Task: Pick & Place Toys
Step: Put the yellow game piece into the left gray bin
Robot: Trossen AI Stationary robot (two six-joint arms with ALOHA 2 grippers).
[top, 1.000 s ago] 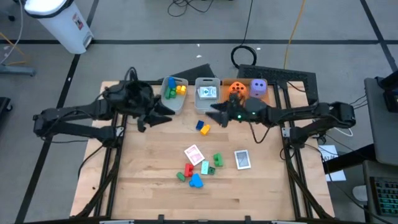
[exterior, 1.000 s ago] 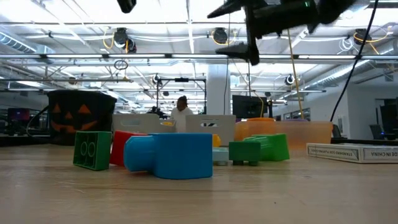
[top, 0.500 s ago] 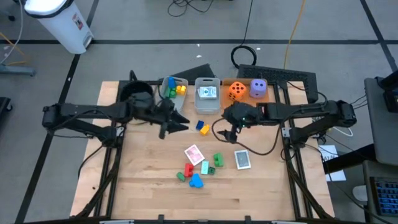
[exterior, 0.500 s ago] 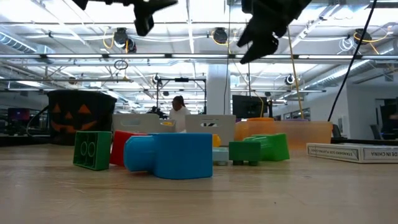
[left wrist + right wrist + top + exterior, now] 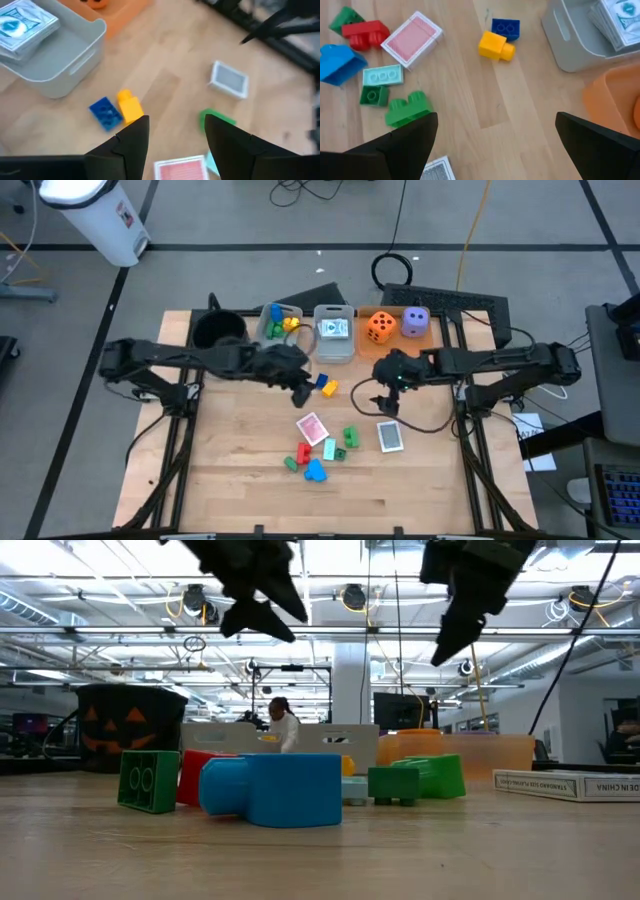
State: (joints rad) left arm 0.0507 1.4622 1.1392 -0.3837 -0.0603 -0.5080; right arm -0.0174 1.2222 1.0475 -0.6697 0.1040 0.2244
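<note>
Loose toys lie on the wooden table. A blue block (image 5: pixel 320 381) and a yellow block (image 5: pixel 329 389) sit side by side. Nearer the front are a red-backed card deck (image 5: pixel 311 427), green blocks (image 5: pixel 348 437), a grey-backed deck (image 5: pixel 389 436) and a cluster of red, green and blue blocks (image 5: pixel 306 463). My left gripper (image 5: pixel 300 392) hovers open just left of the blue and yellow blocks, tipped downward. My right gripper (image 5: pixel 385 402) hovers wide open above the table, right of those blocks. Neither holds anything.
Along the far edge stand a black pot (image 5: pixel 218 328), a clear bin with blocks (image 5: pixel 280 323), a clear bin with cards (image 5: pixel 334 332) and an orange tray (image 5: pixel 396 338) carrying an orange die (image 5: pixel 380 326) and a purple die (image 5: pixel 416 321). Bare wood lies at the near left.
My left gripper has moved from near the pot toward the table's right and near edge, sinking and tipping downward. My right gripper has swung from beside the orange tray toward the near edge and tipped from level to pointing down. No toy has moved.
</note>
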